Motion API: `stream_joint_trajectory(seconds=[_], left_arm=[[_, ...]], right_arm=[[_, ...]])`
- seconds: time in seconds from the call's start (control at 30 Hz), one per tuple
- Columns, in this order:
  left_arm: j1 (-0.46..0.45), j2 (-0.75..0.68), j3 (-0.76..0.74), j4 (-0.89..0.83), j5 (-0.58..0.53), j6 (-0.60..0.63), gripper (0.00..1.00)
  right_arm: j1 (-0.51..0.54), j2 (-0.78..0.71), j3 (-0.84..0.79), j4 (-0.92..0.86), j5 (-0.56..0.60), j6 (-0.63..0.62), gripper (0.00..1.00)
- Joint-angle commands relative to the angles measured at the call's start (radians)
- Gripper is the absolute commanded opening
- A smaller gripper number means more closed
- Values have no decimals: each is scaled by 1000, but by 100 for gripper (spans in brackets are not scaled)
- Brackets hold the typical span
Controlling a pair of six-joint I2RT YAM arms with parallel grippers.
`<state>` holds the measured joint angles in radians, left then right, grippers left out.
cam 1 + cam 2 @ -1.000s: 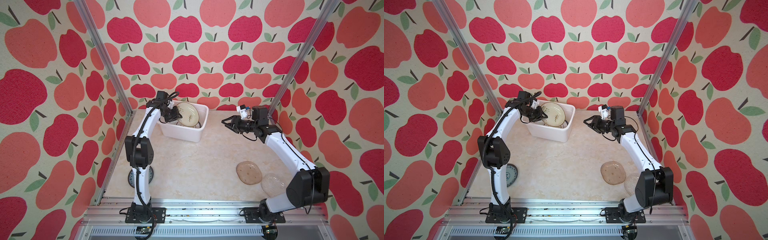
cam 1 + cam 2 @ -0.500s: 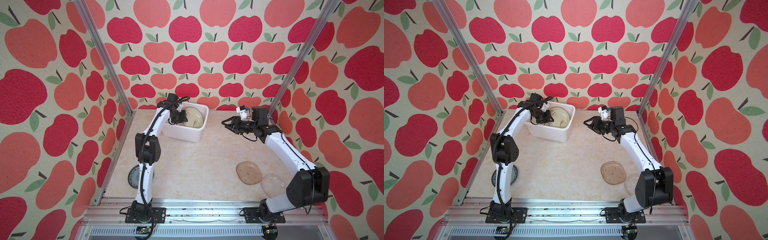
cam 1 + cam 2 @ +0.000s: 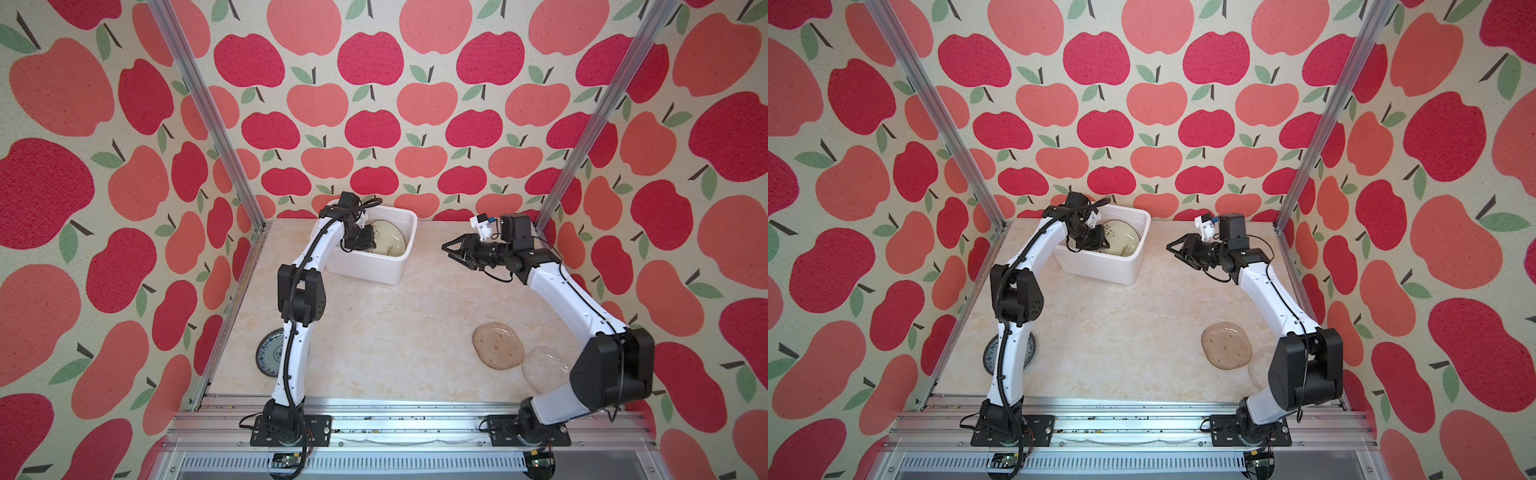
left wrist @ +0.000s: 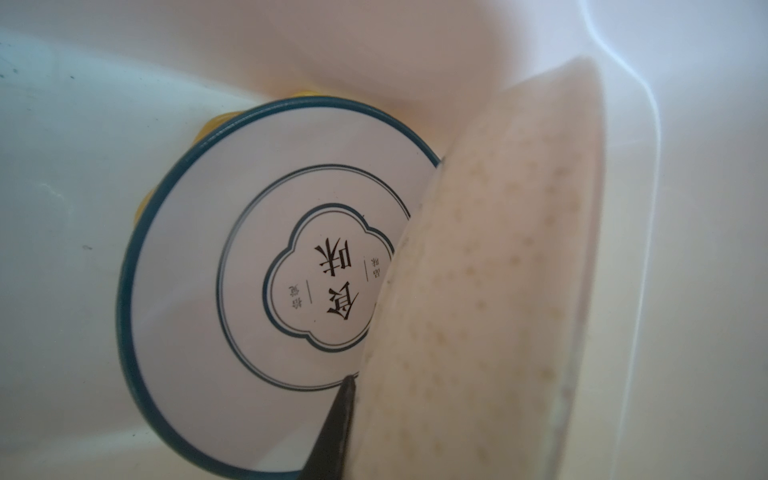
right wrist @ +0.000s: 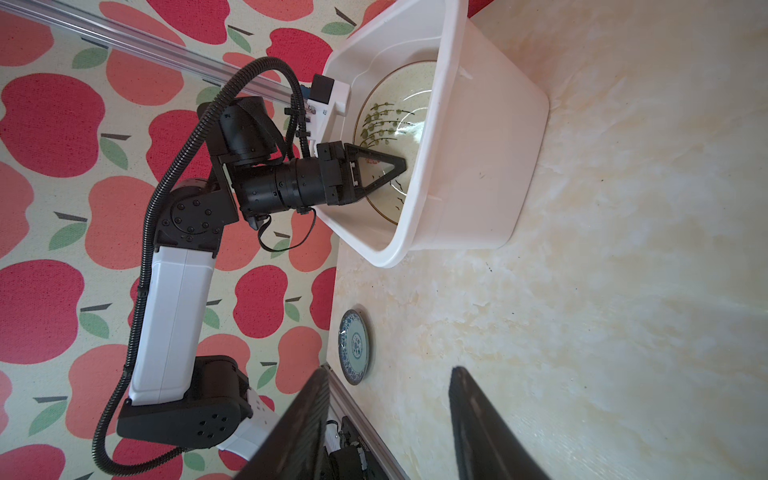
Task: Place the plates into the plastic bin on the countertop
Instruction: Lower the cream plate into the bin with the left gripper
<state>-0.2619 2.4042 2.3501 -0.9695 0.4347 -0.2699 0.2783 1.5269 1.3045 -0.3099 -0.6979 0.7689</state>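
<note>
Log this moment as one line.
left fingers: shut on tilted cream reed-patterned round plate inside white plastic bin | right fingers: open, empty | on marble countertop: blue-patterned plate, amber glass plate, clear glass plate

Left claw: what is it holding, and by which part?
The left claw holds the cream reed plate by its rim, tilted inside the plastic bin.
</note>
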Motion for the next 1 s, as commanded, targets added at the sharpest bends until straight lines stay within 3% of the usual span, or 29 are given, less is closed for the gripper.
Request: stream_joint_trajectory(seconds=[0.0,0.97], left_arm=[[8,22,39,6,17,11,9],[29,30,-63,8,-16,23,49]], right_arm=[[-6,15,37,-18,-22,4,50],[-15,0,29,-26,-34,0,50]])
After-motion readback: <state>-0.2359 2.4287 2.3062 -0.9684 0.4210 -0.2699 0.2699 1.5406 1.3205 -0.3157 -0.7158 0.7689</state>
